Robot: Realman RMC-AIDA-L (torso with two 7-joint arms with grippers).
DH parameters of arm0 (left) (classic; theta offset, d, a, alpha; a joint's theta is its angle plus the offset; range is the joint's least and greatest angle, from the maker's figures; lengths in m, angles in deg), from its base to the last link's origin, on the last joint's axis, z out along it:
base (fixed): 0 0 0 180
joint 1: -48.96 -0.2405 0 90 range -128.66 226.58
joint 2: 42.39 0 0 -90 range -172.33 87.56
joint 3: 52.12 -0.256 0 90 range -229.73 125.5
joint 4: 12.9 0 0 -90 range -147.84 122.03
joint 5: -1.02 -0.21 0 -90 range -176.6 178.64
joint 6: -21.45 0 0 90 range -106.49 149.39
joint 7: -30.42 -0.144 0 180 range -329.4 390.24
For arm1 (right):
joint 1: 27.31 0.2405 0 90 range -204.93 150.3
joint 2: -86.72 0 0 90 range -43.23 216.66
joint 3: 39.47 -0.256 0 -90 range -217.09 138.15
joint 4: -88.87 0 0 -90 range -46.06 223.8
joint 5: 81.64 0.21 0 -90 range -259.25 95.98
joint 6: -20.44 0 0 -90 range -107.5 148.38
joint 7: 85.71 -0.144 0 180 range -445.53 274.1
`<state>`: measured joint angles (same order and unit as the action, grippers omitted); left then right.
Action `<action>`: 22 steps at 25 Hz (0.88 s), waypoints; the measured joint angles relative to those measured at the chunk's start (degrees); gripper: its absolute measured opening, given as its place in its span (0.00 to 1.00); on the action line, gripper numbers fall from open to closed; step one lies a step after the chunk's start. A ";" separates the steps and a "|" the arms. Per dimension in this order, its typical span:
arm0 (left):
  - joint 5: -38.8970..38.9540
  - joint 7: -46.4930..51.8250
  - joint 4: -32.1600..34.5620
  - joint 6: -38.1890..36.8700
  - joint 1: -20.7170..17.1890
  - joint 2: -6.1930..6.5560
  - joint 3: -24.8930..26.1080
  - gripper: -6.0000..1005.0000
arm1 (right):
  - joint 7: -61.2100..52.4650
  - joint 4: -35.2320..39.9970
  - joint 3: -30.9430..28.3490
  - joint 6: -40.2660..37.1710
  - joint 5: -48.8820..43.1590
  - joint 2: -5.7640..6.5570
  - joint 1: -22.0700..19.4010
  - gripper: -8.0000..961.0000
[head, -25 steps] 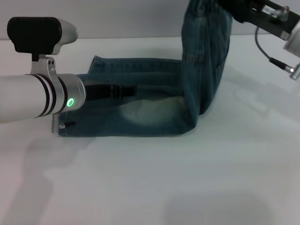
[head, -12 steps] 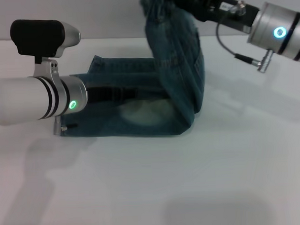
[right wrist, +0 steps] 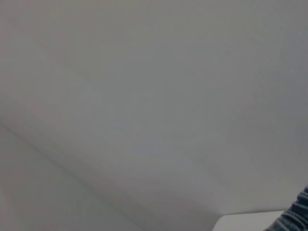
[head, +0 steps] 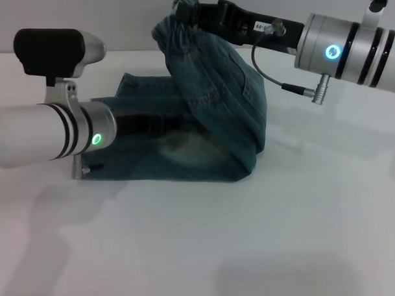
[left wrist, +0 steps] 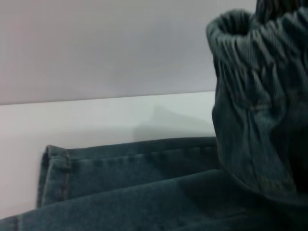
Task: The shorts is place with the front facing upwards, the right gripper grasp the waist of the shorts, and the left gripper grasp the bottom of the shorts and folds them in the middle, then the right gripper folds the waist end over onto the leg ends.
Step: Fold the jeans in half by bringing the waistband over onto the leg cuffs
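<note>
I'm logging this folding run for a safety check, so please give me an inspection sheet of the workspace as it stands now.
Surface: white table, bare around the garment.
Job's things: the shorts lie folded lengthwise; the waist is lifted above them, short of the leg ends.
Clutter: nothing seen.
Grippers: the right gripper is clamped on the raised waist; the left gripper lies low on the denim near the leg ends, flat against the fabric.
Cables: a thin grey cable loops from the right arm's wrist, hanging near the lifted denim.
Surroundings: plain pale wall behind the table.
</note>
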<state>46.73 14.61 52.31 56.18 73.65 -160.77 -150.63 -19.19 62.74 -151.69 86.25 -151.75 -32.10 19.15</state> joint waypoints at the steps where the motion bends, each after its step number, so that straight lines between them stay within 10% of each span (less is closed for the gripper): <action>1: 0.00 0.00 0.19 -0.36 -0.32 0.06 0.02 0.83 | 0.00 0.00 0.55 -0.30 0.39 0.00 0.00 0.05; 22: 0.72 -0.15 2.34 -1.53 -2.60 -0.09 -1.96 0.83 | -0.67 -0.10 4.64 -2.99 1.93 -0.10 2.29 0.05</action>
<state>47.46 14.46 54.65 54.65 71.05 -160.86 -152.59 -19.87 62.65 -147.05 83.26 -149.81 -32.20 21.45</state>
